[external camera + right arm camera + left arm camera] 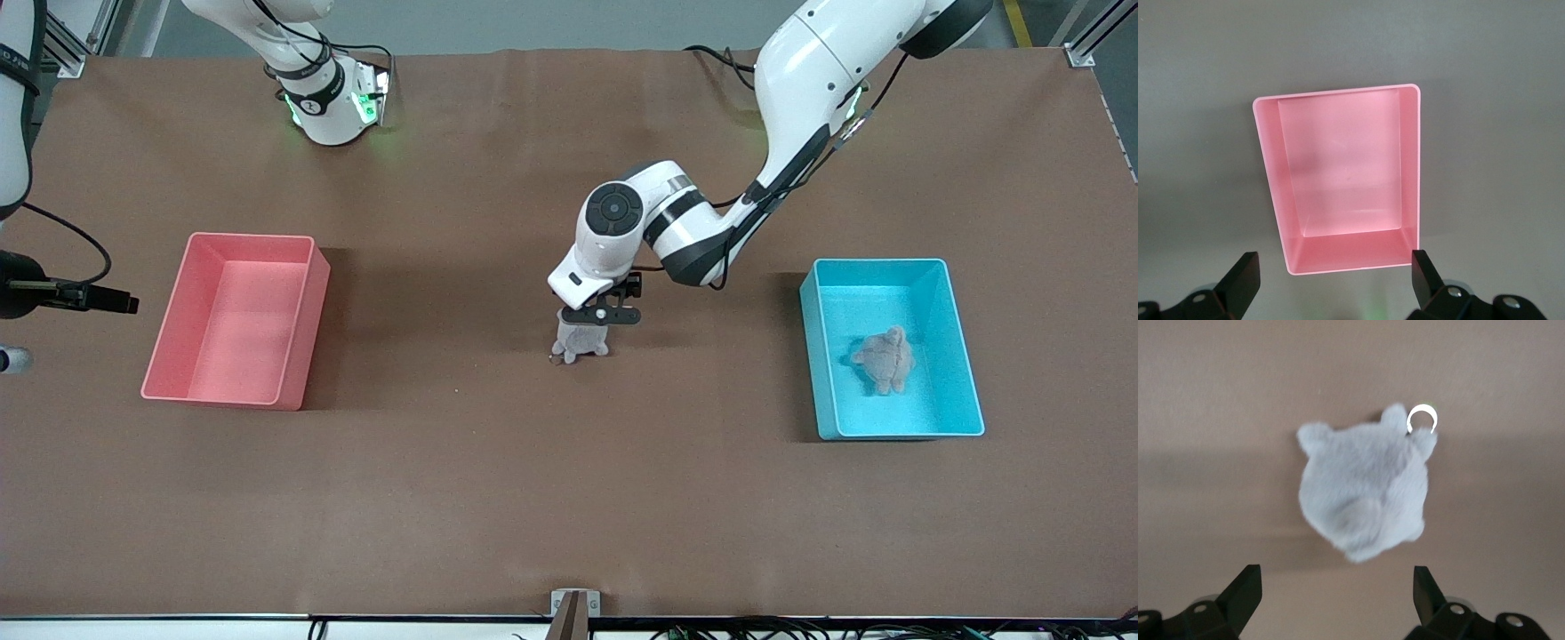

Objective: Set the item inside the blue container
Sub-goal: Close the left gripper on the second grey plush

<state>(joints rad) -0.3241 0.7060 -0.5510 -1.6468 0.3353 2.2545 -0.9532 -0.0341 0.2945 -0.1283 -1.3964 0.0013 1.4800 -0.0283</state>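
Two bins, two gray plush toys, two arms.
One plush toy [882,359] lies in the blue container [964,364] toward the left arm's end; the other toy [580,341] sits mid-table on bare tabletop, under the left gripper [601,316], fingers apart. Right gripper [1331,280], fingers apart, hangs over the pink bin [169,316].

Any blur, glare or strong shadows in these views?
Left wrist view: the grey plush toy is soft-edged, and its metal ring glares white. Front view: bins cast dark shadows on the table. Right wrist view: the pink bin is sharp, with mild sheen.
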